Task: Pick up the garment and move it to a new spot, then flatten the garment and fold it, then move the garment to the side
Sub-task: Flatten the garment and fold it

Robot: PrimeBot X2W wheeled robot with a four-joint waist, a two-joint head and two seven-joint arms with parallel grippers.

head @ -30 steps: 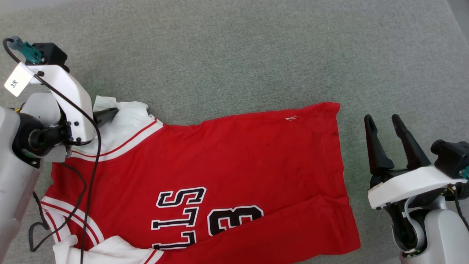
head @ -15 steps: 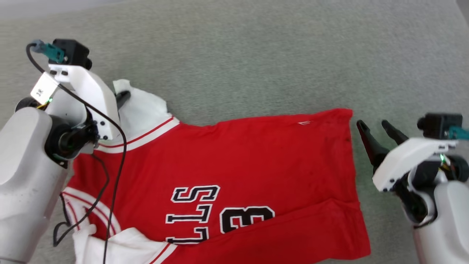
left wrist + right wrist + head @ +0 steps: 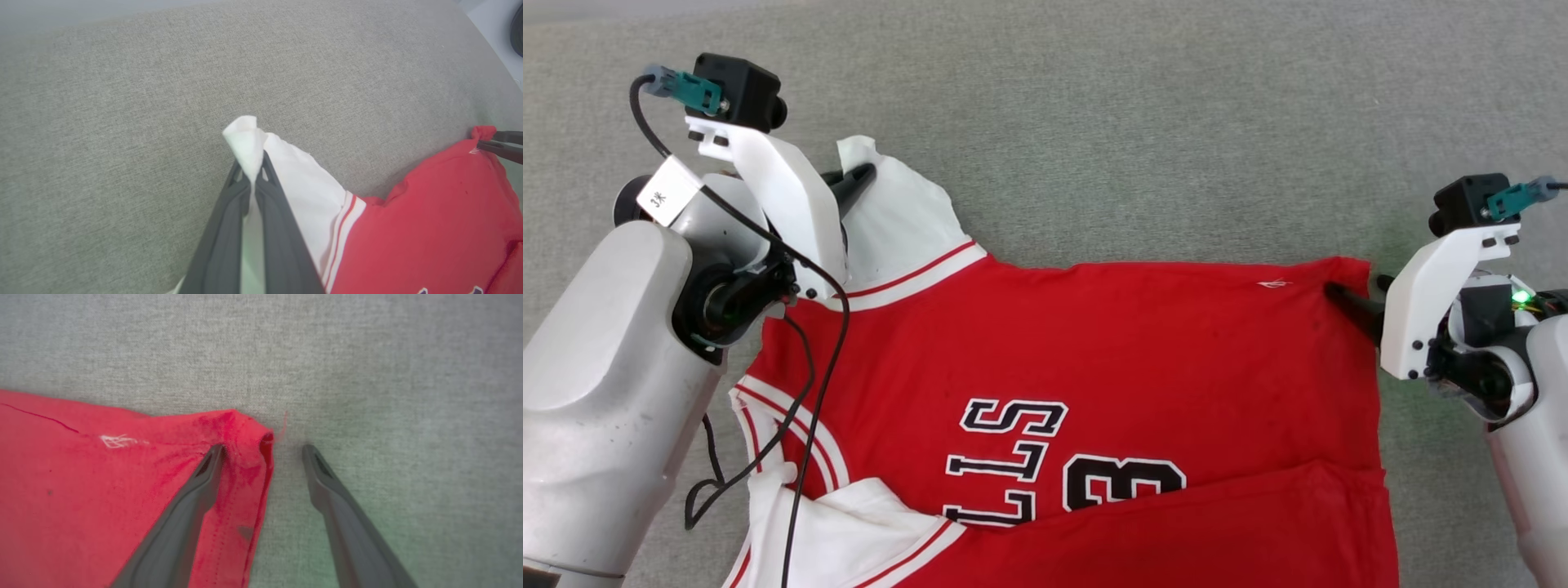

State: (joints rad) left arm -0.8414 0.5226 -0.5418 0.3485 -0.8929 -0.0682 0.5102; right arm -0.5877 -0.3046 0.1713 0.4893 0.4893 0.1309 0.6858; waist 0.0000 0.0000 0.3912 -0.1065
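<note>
Clamped with left gripper (image 3: 251, 175) onto white sleeve (image 3: 302, 179) tip, upper left of head view; wide open a second ago. Brought right gripper (image 3: 263, 451) up to hem corner (image 3: 245, 428), mid right, jaws spread astride it, not yet gripping. Garment (image 3: 1094, 343) lying front-up on grey surface (image 3: 1094, 122). Likely liftable once right closes.

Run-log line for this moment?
left gripper: shut on white sleeve | right gripper: open astride red hem corner | garment: spread on grey surface

Grey surface (image 3: 1143, 122) open beyond the garment (image 3: 1094, 343), black cable (image 3: 830, 392) draped across its left side
</note>
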